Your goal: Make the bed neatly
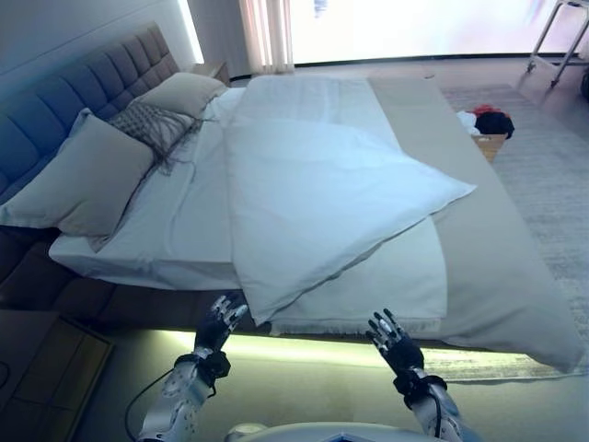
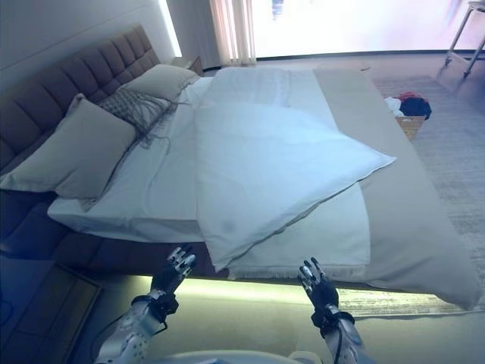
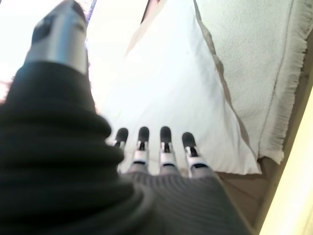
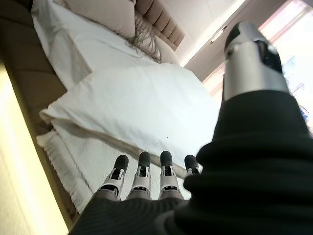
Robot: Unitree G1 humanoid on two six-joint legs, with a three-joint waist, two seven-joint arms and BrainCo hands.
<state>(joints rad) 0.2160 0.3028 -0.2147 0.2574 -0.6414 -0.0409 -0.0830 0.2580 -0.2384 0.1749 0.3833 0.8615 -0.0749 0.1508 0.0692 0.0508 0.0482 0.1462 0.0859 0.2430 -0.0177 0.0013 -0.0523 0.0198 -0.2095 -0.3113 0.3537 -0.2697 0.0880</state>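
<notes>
A white duvet point(image 1: 322, 198) lies crooked across the bed, folded over itself, with one corner hanging over the near edge point(image 1: 262, 308). Under it lie a white fringed blanket point(image 1: 396, 276) and a beige bedspread point(image 1: 497, 249). Two beige pillows point(image 1: 87, 175) point(image 1: 184, 92) and a patterned cushion point(image 1: 152, 124) lean at the grey headboard point(image 1: 64, 92). My left hand point(image 1: 219, 324) is open just left of the hanging duvet corner. My right hand point(image 1: 394, 341) is open below the blanket's fringed edge. Neither hand holds anything. The duvet also shows in the left wrist view point(image 3: 176, 88) and the right wrist view point(image 4: 142, 105).
A basket of clothes point(image 1: 488, 124) stands on the rug beyond the foot of the bed. A nightstand point(image 1: 41, 364) stands at the lower left by the headboard. A metal frame point(image 1: 557, 37) stands at the far right near the window. A lit strip runs under the bed's near edge point(image 1: 304, 350).
</notes>
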